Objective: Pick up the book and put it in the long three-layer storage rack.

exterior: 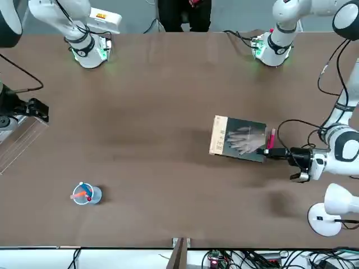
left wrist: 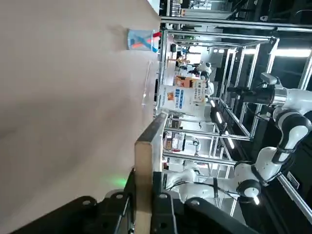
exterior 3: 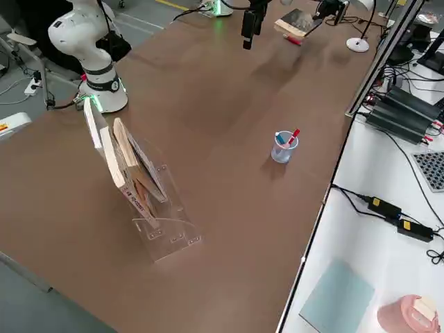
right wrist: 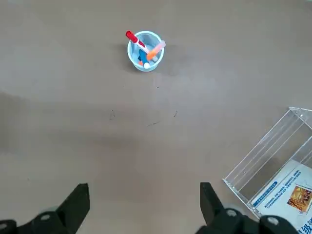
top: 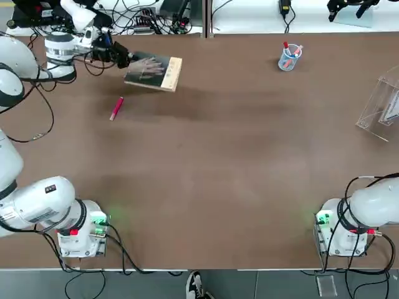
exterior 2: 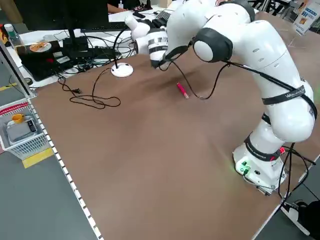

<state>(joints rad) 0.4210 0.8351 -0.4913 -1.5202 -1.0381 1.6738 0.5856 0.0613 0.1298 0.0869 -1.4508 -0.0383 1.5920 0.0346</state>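
Hanging well above the far left part of the table (top: pixel 206 168), the book (top: pixel 154 72) is pinched by one edge in the left gripper (top: pixel 124 59), whose fingers are clamped tight on it. Thin, stiff and probably light, it should carry flat without sagging, though so shallow an edge hold could let it pivot or slip. The right gripper (right wrist: pixel 141 207) hangs with fingers spread wide and empty near the long three-layer storage rack (exterior 3: pixel 142 184), well apart from the book, with a cup of pens (top: pixel 289 57) between.
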